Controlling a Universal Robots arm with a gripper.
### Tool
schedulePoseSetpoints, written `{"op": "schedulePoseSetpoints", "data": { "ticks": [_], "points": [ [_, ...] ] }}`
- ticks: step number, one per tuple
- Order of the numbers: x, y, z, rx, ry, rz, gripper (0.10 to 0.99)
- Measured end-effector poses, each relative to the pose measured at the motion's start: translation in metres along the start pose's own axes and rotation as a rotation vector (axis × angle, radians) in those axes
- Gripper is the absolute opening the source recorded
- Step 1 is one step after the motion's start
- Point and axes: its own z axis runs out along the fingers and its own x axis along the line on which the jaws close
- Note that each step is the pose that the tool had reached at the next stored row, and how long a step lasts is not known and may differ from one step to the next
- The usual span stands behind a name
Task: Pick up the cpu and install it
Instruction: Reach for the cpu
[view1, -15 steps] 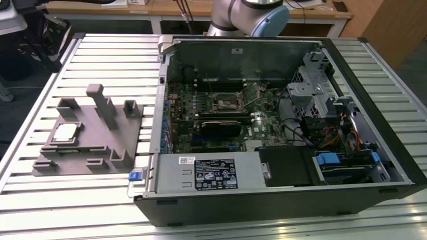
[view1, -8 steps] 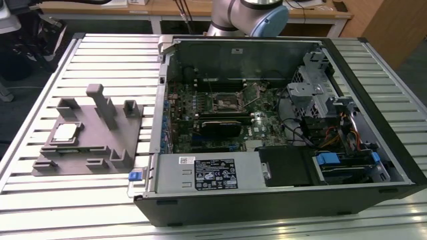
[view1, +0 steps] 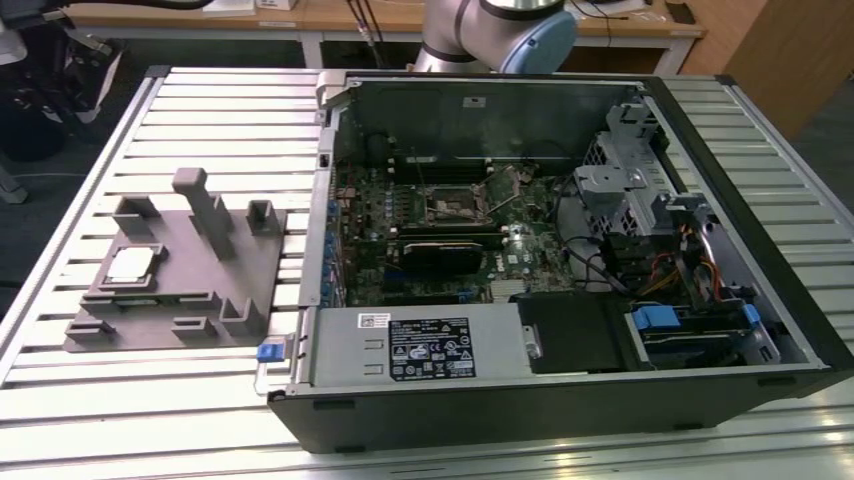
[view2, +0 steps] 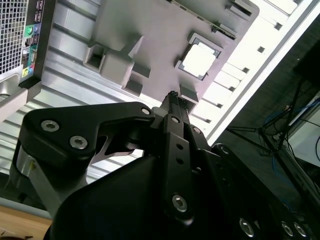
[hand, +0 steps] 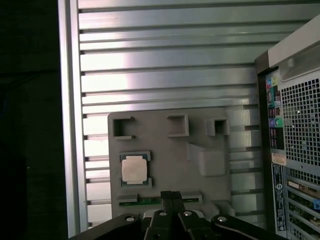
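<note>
Cpu (hand: 134, 169) rests on grey fixture (hand: 170, 145), apart from closed gripper (hand: 172, 195).

The cpu (hand: 134, 169) top is pale metal (faintly shiny), its fixture (hand: 165, 160) matt grey plastic.

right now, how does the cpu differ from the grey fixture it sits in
Size: the cpu is a small square; the grey fixture is far larger and holds it. Look: the cpu has a pale silver top; the grey fixture is matte grey. Shape: the cpu lies flat and thin; the grey fixture has upright tabs. Both sit at the exterior view's left of the computer case.
</note>
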Motion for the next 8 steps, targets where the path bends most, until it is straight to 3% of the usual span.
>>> {"op": "schedulePoseSetpoints", "data": {
  "ticks": [8],
  "points": [
    [0.0089, -0.0007, 0.0003, 0.0, -0.0001, 0.0, 0.106]
  ]
}}
